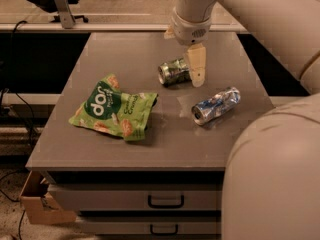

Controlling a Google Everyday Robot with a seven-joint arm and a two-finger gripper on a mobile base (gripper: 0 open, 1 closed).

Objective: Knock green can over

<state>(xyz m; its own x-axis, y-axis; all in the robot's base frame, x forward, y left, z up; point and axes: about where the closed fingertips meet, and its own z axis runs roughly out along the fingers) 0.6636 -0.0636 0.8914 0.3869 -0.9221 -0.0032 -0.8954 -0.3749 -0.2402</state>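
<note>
The green can (pixel 173 72) lies on its side on the grey table (pixel 125 59), its silver top facing left toward the snack bag. My gripper (pixel 194 66) hangs from the white arm just right of the can, at its bottom end, close to it or touching it. It holds nothing.
A green snack bag (pixel 114 114) lies flat at the left front of the table. A crushed blue-and-silver can (pixel 216 105) lies on its side to the right front of the green can. My arm's large white body (pixel 272 184) fills the lower right. Drawers sit below the table's front edge.
</note>
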